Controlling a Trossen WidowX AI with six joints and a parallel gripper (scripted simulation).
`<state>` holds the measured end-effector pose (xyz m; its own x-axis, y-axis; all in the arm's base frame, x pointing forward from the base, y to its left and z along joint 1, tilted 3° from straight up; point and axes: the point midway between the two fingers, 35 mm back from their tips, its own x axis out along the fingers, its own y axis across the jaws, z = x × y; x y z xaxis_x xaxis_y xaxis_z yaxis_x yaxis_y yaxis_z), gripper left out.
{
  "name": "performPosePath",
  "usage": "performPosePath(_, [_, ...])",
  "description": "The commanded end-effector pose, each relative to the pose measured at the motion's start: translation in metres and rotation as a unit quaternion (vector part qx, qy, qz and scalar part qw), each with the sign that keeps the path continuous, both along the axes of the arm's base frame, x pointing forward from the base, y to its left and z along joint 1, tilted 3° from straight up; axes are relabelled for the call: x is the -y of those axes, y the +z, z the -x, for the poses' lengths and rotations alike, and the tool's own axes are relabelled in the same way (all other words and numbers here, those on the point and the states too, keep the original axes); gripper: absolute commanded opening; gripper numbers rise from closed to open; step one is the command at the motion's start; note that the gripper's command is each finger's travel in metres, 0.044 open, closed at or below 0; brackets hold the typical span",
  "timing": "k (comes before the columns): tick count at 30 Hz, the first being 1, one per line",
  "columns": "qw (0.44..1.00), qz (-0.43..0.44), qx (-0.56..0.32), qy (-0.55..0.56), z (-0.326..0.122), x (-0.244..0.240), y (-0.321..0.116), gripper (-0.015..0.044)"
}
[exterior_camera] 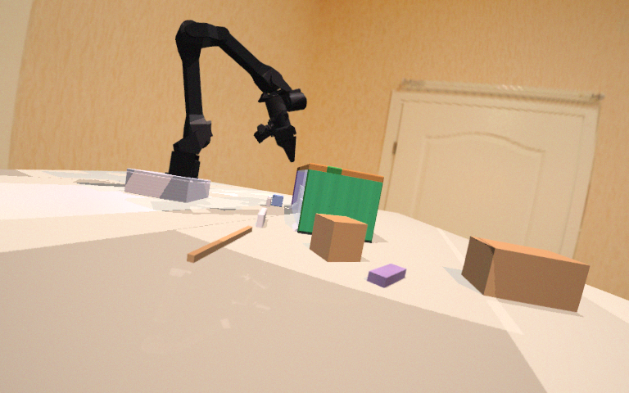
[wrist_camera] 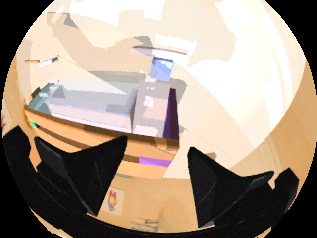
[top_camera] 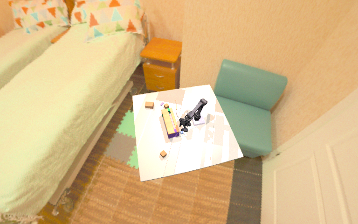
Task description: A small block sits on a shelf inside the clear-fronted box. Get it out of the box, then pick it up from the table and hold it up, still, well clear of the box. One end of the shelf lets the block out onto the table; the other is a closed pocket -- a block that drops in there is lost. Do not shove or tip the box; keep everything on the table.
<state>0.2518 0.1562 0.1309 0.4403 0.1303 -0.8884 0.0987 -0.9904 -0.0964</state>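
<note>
Peach-coloured walls, a bed with triangle-print pillows, an orange nightstand [top_camera: 161, 65] and a teal chair [top_camera: 246, 102] surround the white table [top_camera: 203, 155] where we work. Our black arm [exterior_camera: 196, 88] rises from its black base beside a pale block [exterior_camera: 166, 185] and bends over so that our gripper [exterior_camera: 286, 141] hangs in the air just above the near upper edge of the box [exterior_camera: 338, 201], touching nothing. Our jaws stand part-way open with nothing between them; in the wrist view the two dark fingertips frame bare space over the box's tan top.

From the exterior view we see the box's green end wall with an orange-brown strip along its top and a pale, clear face on its left side. From the top view it reads as a long box [top_camera: 170, 123] with a green end away from us and a purple end nearer the camera.

A small blue block [exterior_camera: 277, 199] lies on the table just beside the clear face of the box, outside it; the wrist view shows it [wrist_camera: 161, 67] beyond the box's end. We cannot tell for certain that this is the task's block.

Elsewhere on the table lie a thin wooden stick [exterior_camera: 219, 243], a brown cube [exterior_camera: 337, 237], a flat purple piece [exterior_camera: 386, 274], a larger brown box [exterior_camera: 525, 278] and a small white piece [exterior_camera: 260, 217]
</note>
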Motion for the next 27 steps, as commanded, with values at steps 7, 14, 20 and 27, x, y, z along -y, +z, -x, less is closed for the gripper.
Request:
performPosePath(7, [1.000, 0.016, -0.017, 0.003, 0.005, 0.002, -0.071, 0.0285])
performPosePath(14, [1.000, 0.016, -0.017, 0.003, 0.005, 0.000, -0.082, 0.0285])
performPosePath(20, [1.000, 0.016, -0.017, 0.003, 0.005, -0.001, -0.092, 0.0285])
performPosePath(27, [1.000, 0.016, -0.017, 0.003, 0.005, -0.002, -0.103, 0.0285])
